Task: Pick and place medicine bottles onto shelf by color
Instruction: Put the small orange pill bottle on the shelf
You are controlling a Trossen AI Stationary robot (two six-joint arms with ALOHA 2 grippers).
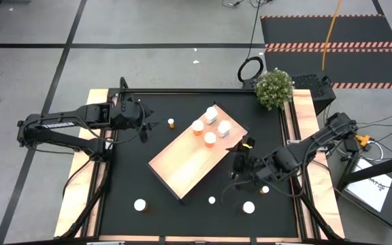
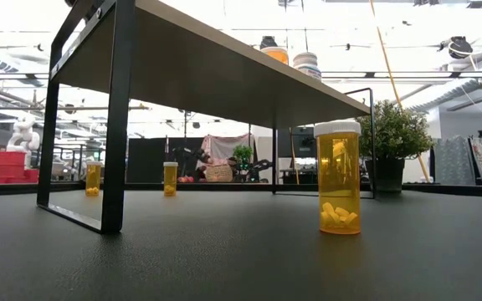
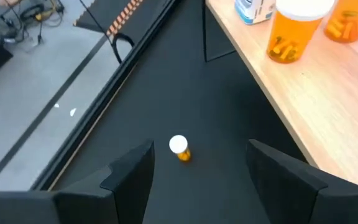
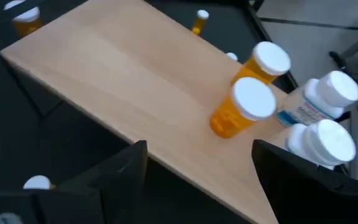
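So the left gripper (image 3: 197, 171) is hanging over the black mat (image 1: 135, 177) with its fingers spread and nothing pinched, and a little orange bottle (image 3: 179, 148) stands right in the gap between the tips, just past them. The right gripper (image 4: 197, 171) has its fingers spread wide too, empty, sitting at the edge of the shelf (image 4: 123, 68). Straight ahead of those fingers, two orange bottles (image 4: 241, 109) and two white bottles (image 4: 325, 140) stand bunched together on the board, more bottles loose on the mat.
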